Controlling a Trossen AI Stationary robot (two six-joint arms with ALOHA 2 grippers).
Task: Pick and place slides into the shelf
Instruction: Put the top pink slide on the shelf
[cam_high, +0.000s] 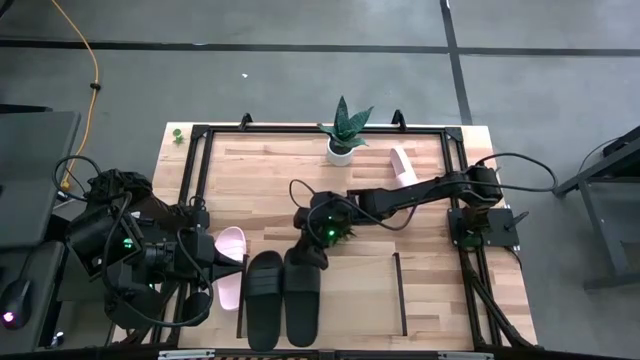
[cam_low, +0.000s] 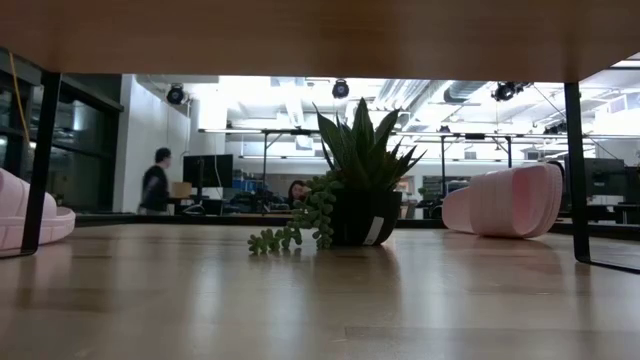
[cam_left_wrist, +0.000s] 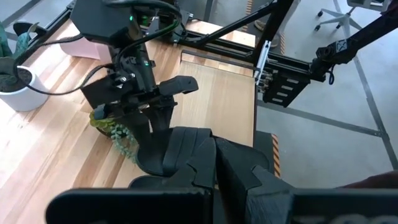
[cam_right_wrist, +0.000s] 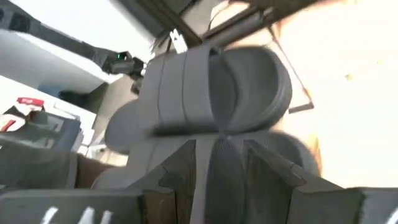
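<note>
Two black slides lie side by side on the shelf (cam_high: 360, 300) near the table's front edge. My right gripper (cam_high: 305, 254) is part open over the far end of the right-hand one (cam_high: 303, 300), whose ribbed strap (cam_right_wrist: 211, 81) fills the right wrist view. The other black slide (cam_high: 265, 300) lies flat to its left. One pink slide (cam_high: 230, 275) lies by the shelf's left side panel. A second pink slide (cam_high: 405, 165) stands on its side at the far right. My left gripper (cam_left_wrist: 214, 177) is shut and empty, held above the table's left side. My right gripper hangs just above the black slide's far end (cam_right_wrist: 221, 158), its two fingers (cam_right_wrist: 183, 168) a little apart. The fingers come slanting down from the table's far side, along the slide. The slide points toward the near edge beside the other black one.
A small trailing plant in a dark pot (cam_high: 342, 230) sits right under my right arm. A spiky plant in a white pot (cam_high: 343, 140) stands at the far edge. The shelf board has free room to the right, up to its right panel (cam_high: 400, 295). People show in the room behind (cam_low: 155, 180).
</note>
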